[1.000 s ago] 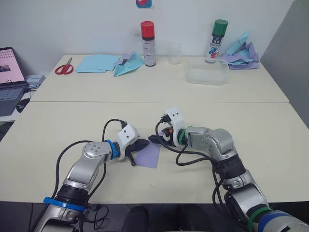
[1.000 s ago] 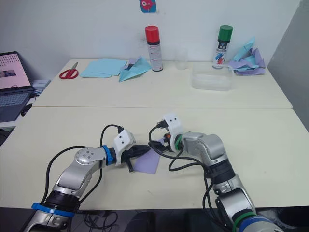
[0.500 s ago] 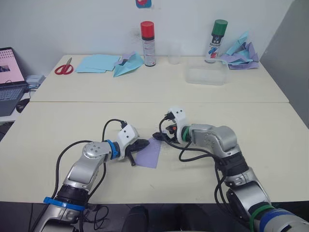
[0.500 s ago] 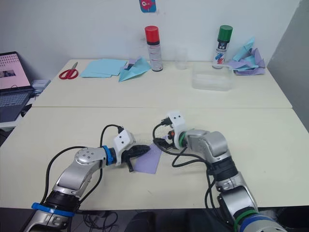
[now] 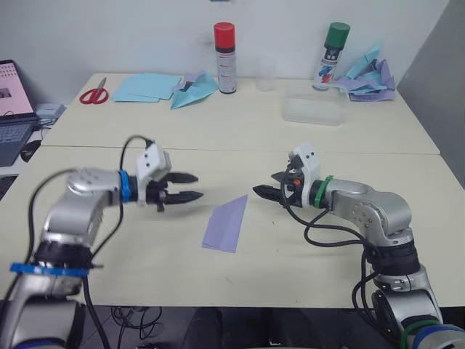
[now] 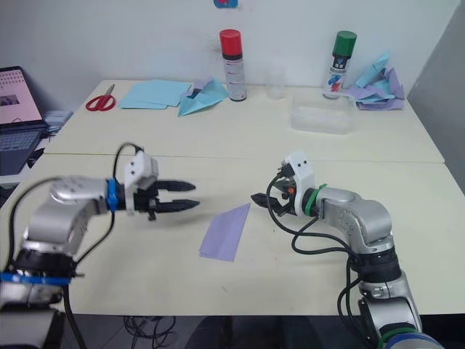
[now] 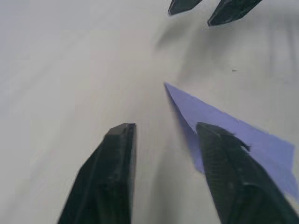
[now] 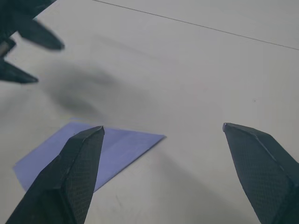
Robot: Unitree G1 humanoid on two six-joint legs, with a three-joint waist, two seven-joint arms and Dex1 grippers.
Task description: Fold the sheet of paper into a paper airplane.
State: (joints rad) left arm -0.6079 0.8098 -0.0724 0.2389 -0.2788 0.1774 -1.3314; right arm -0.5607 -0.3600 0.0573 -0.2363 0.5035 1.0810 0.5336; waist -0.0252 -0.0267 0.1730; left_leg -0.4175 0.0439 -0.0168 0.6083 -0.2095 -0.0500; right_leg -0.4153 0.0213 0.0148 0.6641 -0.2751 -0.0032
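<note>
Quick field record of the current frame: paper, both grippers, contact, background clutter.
sheet of paper: lavender, flat on the table, one corner folded into a point
left gripper: open, raised, apart from the sheet
right gripper: open, near the sheet's pointed end, not touching
contact: none, sheet lies free
far table: scissors, light blue sheets, red-capped can, green-capped can, clear tub
</note>
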